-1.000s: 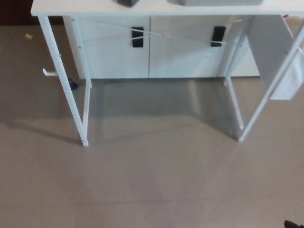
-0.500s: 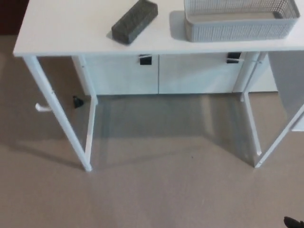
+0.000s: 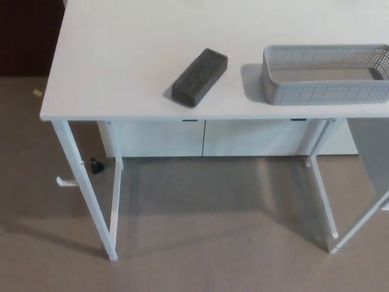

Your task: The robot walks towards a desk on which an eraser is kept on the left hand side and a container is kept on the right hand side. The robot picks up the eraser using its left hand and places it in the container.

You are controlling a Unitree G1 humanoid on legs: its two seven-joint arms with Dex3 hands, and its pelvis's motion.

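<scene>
A dark grey eraser block (image 3: 199, 76) lies at a slant on the white desk (image 3: 115, 67), left of centre and close to the front edge. To its right stands a grey perforated container (image 3: 325, 74), shallow and rectangular, with a small dark patch visible inside; its right end runs to the picture's edge. Neither of my hands shows in the head view.
The desk stands on thin white legs (image 3: 85, 188) over a brown floor (image 3: 200, 243). A white cabinet (image 3: 200, 137) sits behind, under the desk. A small black object (image 3: 96, 165) and a white hook (image 3: 65, 182) are near the left leg. A white panel (image 3: 371, 152) leans at right.
The whole picture has shifted: the view has tilted up and nearer, so the desk top, eraser and container now sit lower and fuller in frame. The things themselves have not moved.
</scene>
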